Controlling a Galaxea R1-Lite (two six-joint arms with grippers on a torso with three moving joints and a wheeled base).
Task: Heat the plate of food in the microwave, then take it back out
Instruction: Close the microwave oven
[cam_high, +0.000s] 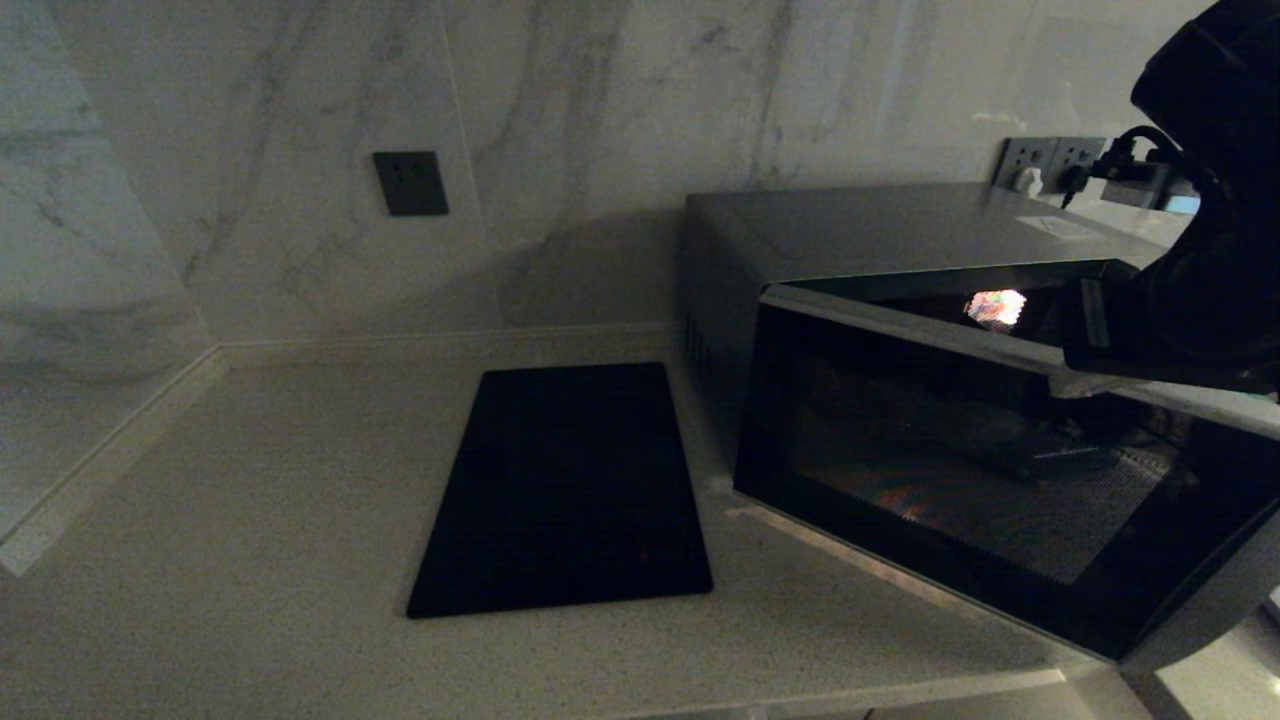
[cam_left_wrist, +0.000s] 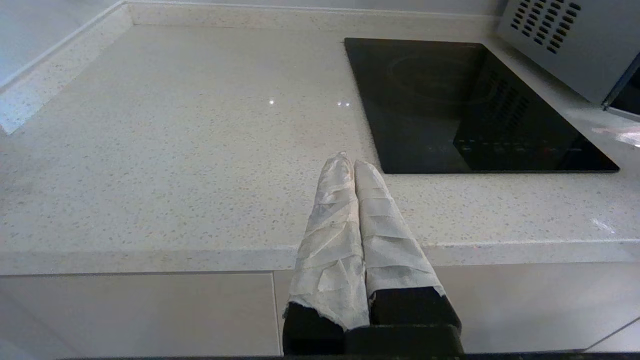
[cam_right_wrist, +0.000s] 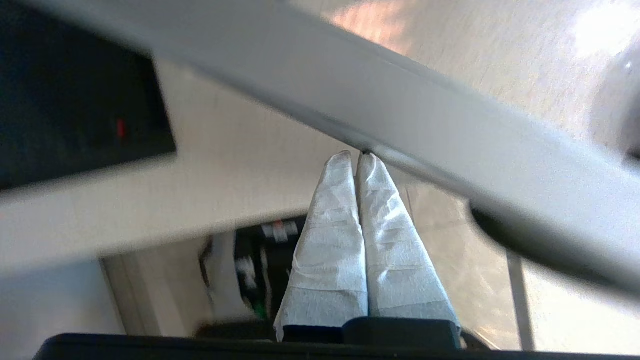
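The silver-grey microwave (cam_high: 860, 225) stands at the right of the counter. Its black glass door (cam_high: 950, 480) is swung partly open on the left hinge. My right arm (cam_high: 1200, 300) reaches in over the door's top edge. In the right wrist view my right gripper (cam_right_wrist: 356, 155) is shut and empty, its taped fingertips right against the grey door edge (cam_right_wrist: 400, 125). My left gripper (cam_left_wrist: 350, 161) is also shut and empty, held well above counter height at the counter's front edge, well left of the microwave (cam_left_wrist: 570, 45). The plate of food is hidden from me.
A flat black cooktop (cam_high: 565, 485) lies in the counter just left of the microwave, also seen as the cooktop (cam_left_wrist: 465, 105) ahead of my left gripper. Marble wall with a dark socket (cam_high: 410, 183) behind; plugs (cam_high: 1050, 165) sit behind the microwave. Bare counter (cam_high: 250, 520) spreads to the left.
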